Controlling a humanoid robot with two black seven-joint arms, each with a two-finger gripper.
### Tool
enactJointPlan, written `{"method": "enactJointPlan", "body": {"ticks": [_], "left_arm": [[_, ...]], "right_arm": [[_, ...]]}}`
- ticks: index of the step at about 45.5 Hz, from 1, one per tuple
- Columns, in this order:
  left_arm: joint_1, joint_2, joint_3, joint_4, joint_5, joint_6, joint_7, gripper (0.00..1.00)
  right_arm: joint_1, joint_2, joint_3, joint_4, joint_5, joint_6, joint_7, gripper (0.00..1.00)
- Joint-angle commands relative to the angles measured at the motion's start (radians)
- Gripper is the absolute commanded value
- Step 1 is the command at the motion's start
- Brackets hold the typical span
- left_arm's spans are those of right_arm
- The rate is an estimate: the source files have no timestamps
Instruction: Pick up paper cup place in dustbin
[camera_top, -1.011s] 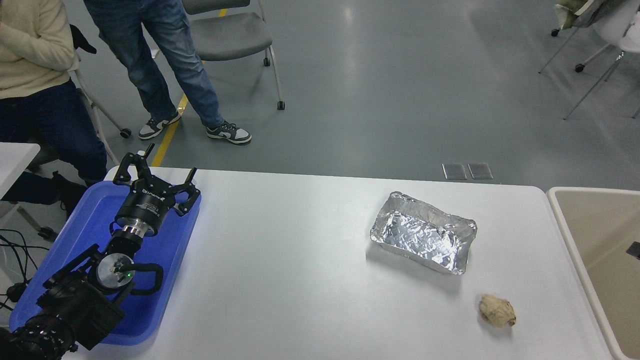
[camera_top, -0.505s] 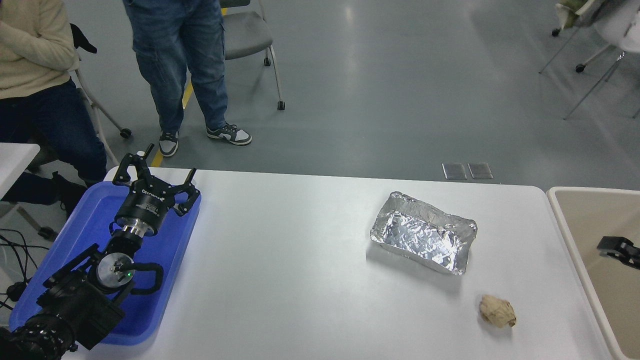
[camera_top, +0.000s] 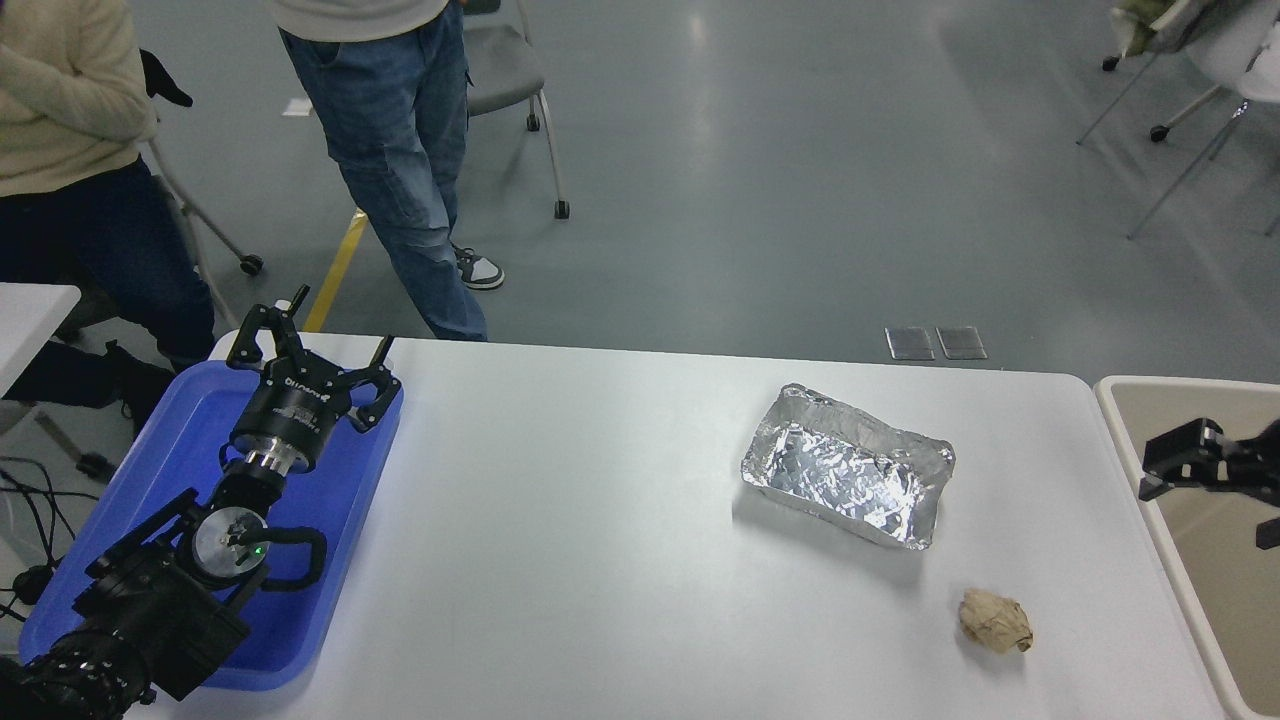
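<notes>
No paper cup shows anywhere in the head view; it is hidden or out of view. The beige dustbin (camera_top: 1122, 415) stands against the table's right end, cut off by the picture's edge. My right gripper (camera_top: 1200, 510) reaches in from the right edge and hovers over the dustbin's opening, open, with nothing visible between its fingers. My left gripper (camera_top: 310, 340) is parked at the lower left above the blue tray (camera_top: 190, 420), open and empty.
A crinkled silver foil tray (camera_top: 845, 465) sits right of the table's middle. A crumpled tan paper ball (camera_top: 994, 621) lies near the front right edge. One person stands at the far left edge of the table; another sits further left. Chairs stand behind them.
My right gripper has come further into view from the right edge, moving left and up over the dustbin. The standing person has stepped closer to the table. The left arm has not moved.
</notes>
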Motion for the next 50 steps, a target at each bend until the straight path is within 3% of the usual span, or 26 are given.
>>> {"method": "enactJointPlan", "body": {"ticks": [1,21,50], "left_arm": [[0.002,0.0,0.001,0.0,0.0,0.001,0.0,1.0],[0.0,0.0,0.001,0.0,0.001,0.001,0.0,1.0],[0.0,0.0,0.001,0.0,0.0,0.001,0.0,1.0]], "right_arm": [[0.191,0.074,-0.035,0.068,-0.001,0.108,0.0,1.0],[0.359,0.358,-0.021,0.091,0.008,0.108,-0.001,1.0],[0.415,0.432,-0.026,0.096,-0.029,0.108,-0.005,1.0]]}}
